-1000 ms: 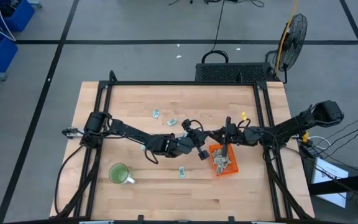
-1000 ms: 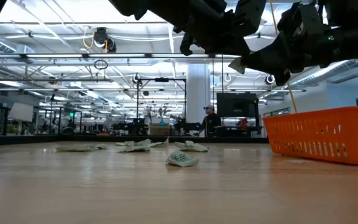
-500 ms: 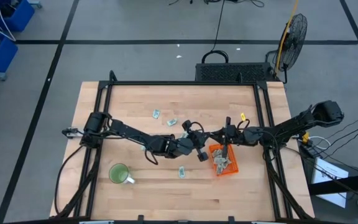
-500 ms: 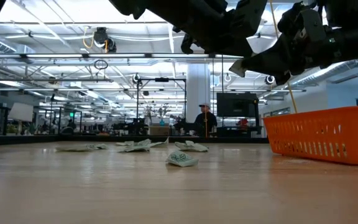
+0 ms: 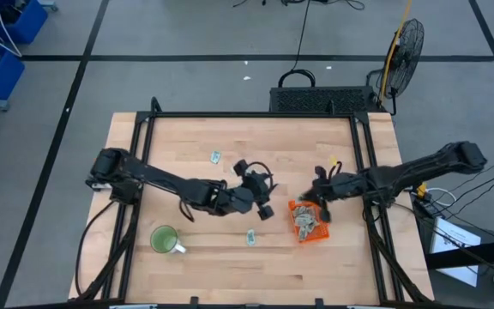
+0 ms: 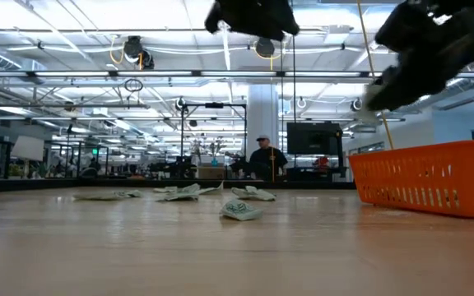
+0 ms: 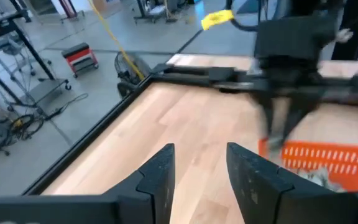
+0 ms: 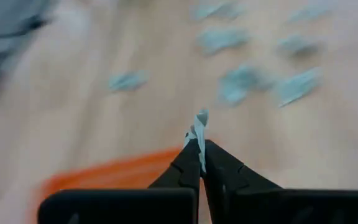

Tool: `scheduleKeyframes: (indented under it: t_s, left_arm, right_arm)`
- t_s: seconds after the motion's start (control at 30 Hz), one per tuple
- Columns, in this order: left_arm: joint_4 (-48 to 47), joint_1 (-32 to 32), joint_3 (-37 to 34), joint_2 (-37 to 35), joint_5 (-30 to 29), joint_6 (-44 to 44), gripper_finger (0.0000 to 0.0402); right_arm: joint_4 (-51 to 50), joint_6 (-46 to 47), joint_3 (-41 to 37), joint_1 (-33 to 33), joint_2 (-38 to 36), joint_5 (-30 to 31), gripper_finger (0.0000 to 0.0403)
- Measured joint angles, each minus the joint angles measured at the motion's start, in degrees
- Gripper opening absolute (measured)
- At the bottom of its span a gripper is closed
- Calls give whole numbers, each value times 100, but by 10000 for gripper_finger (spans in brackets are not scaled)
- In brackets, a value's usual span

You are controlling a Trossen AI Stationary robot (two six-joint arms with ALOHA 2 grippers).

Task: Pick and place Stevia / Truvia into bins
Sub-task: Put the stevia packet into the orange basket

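The worktop [image 5: 187, 266] is a pale wooden slab inside a black frame, and both my arms reach in toward its middle. My left arm [image 5: 161, 180] stretches from the left edge; my right arm [image 5: 401, 176] comes in from the right.

The orange tray [image 5: 309, 221] sits right of centre with a heap of sachets inside it. In the low view its meshed wall [image 6: 426, 185] stands on the wood at the right.

A green mug [image 5: 164, 239] stands near the front left, well apart from the tray.

My left end effector [image 7: 197, 171] hangs above the worktop just left of the tray, fingers spread with bare wood showing between them and nothing held. It shows in the high view as well [image 5: 260, 193].

My right end effector [image 8: 199, 151] is at the tray's back edge [image 5: 320, 196], fingers pressed together and pinching a sachet [image 8: 201, 121] whose pale end sticks out past the tips.

Loose sachets lie on the wood: one near the back [image 5: 216, 157], one in front of my left end effector [image 5: 251, 237], and a few more in the low view [image 6: 241, 210], all apart from the tray.
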Motion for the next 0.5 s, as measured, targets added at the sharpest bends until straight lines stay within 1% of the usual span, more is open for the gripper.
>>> scheduleKeyframes:
  t_s: [0.1, 0.13, 0.17, 0.33, 0.5]
  left_arm:
    - [-419, 2, 11, -242, 37, -366, 152]
    - [-523, 3, 7, -277, 38, -444, 152]
    - [-540, 7, 7, -289, 40, -518, 152]
    - [-722, 11, 4, -258, 49, -618, 152]
    - [-869, 12, 4, -221, 44, -696, 152]
  right_arm:
    - [-638, 406, 20, 42, -258, -1451, 1]
    - [-690, 424, -41, 102, -309, -1748, 1]
    - [-697, 411, -117, 168, -349, -1870, 0]
    - [-708, 285, -366, 336, -336, -1731, 7]
    - [-626, 285, -427, 343, -203, -1748, 34]
